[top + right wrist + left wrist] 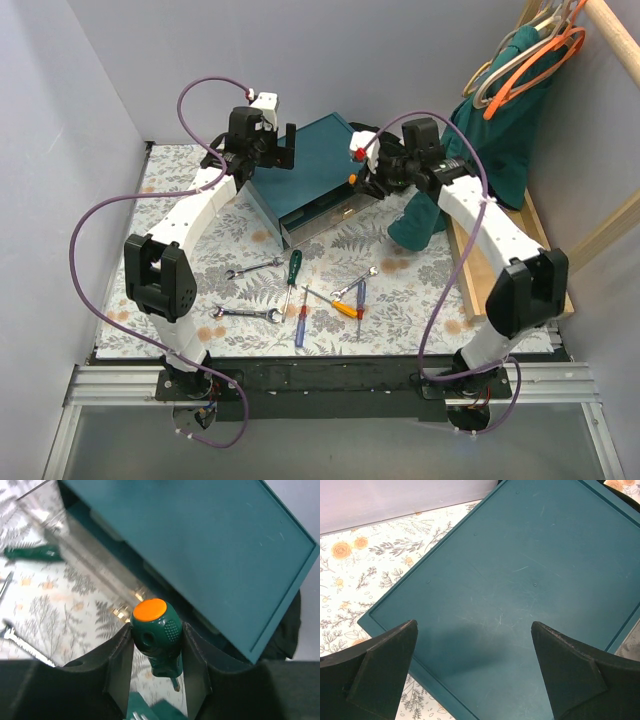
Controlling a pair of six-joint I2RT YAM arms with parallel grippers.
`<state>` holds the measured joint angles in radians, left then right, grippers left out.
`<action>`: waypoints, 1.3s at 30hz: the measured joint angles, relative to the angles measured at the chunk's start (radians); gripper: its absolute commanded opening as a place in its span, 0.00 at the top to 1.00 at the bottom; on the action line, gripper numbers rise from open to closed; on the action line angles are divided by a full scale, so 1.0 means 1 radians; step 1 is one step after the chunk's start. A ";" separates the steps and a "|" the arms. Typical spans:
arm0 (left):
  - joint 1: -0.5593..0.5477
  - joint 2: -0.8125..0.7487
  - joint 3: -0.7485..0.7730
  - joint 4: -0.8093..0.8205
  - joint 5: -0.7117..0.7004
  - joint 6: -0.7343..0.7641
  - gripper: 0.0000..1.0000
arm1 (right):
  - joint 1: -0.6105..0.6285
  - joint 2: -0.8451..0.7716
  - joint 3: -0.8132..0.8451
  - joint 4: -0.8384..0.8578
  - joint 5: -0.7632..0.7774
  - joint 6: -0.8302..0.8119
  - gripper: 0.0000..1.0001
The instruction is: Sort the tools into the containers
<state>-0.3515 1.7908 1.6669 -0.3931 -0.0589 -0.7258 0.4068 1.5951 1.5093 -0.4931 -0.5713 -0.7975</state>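
Observation:
The dark teal box stands at the back middle of the table, with a lower drawer pulled out toward the front. My left gripper is open and empty just above the box's lid. My right gripper is shut on a stubby green screwdriver with an orange cap, held beside the box's right front corner above the open drawer. On the table lie three silver wrenches and green, blue and orange-yellow screwdrivers.
A light wooden tray runs along the right side under my right arm. A teal cloth and hangers hang at the back right. Walls close the back and left.

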 measured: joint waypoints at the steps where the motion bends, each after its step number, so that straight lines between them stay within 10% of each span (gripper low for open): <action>1: 0.001 0.000 0.000 0.001 0.000 -0.001 0.02 | 0.000 0.036 0.022 0.025 0.000 0.037 0.94; 17: 0.003 0.000 -0.023 0.005 -0.001 0.002 0.02 | -0.001 0.160 0.046 0.226 -0.014 0.245 0.96; 39: 0.003 0.001 -0.022 0.005 -0.002 0.016 0.02 | -0.001 0.113 -0.141 0.255 -0.092 0.040 0.90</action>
<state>-0.3485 1.7916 1.6447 -0.3882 -0.0605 -0.7097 0.4061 1.7084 1.3685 -0.2379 -0.6636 -0.7578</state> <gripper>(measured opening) 0.982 0.454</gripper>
